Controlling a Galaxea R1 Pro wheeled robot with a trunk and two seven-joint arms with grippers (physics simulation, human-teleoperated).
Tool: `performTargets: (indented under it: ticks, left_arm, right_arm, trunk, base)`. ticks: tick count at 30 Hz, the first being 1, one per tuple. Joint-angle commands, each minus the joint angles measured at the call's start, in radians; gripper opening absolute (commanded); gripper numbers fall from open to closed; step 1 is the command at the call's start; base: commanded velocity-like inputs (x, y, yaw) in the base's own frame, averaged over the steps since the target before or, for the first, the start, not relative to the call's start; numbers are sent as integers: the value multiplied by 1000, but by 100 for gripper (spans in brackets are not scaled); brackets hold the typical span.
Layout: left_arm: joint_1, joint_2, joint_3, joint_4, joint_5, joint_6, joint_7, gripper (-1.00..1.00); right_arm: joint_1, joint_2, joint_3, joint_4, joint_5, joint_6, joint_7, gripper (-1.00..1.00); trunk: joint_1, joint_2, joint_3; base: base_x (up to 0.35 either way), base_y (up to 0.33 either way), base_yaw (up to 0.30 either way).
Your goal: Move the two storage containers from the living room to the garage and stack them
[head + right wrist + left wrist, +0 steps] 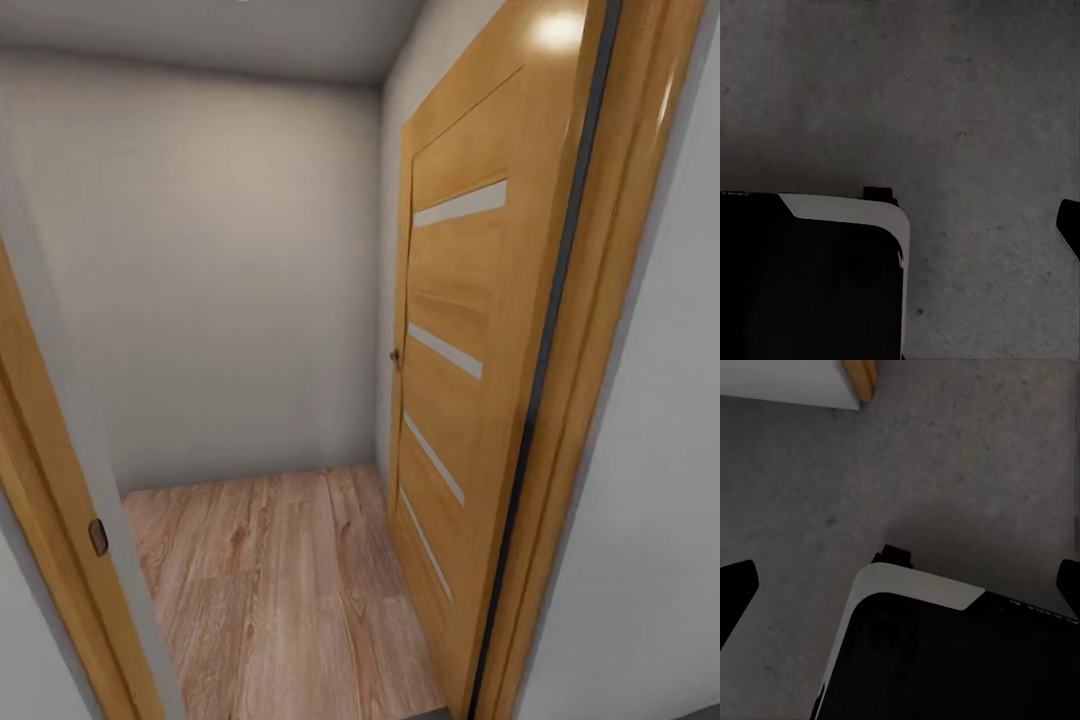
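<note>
Head view: evenly lit, soft; a white glare spot on the wooden door point(470, 330) near its top; frame lines lean at the edges.
Left wrist view: dim; concrete floor point(967, 472) grainy, slightly blurred.
Right wrist view: darker still; robot base point(810, 277) nearly black, detail lost.

A narrow doorway opens onto bare wood floor point(280, 590); an open wooden door point(470, 380) crowds the right, a grey wall point(210, 280) blocks ahead.
</note>
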Motion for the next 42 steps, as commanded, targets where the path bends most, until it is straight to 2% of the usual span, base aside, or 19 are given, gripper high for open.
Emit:
performTargets:
  ticks: [1, 14, 35, 42]
  left_arm:
    - [-1, 0, -8, 1, 7, -3, 3, 100]
    - [-1, 0, -8, 1, 6, -3, 3, 100]
    - [-1, 1, -6, 1, 8, -7, 3, 100]
    - [-1, 1, -6, 1, 8, -10, 3, 100]
  right_arm:
    - [-1, 0, 8, 3, -8, -5, -1, 100]
    - [-1, 0, 8, 3, -8, -6, -1, 100]
    - [-1, -3, 9, 3, -8, -5, -1, 100]
    - [-1, -3, 9, 3, -8, -4, -1, 100]
  trunk:
    - [1, -1, -1]
    - [1, -1, -1]
    - [1, -1, -1]
    - [1, -1, -1]
  base:
    - [304, -100, 0]
    - [275, -164, 22]
    - [265, -176, 264]
    - [71, -32, 270]
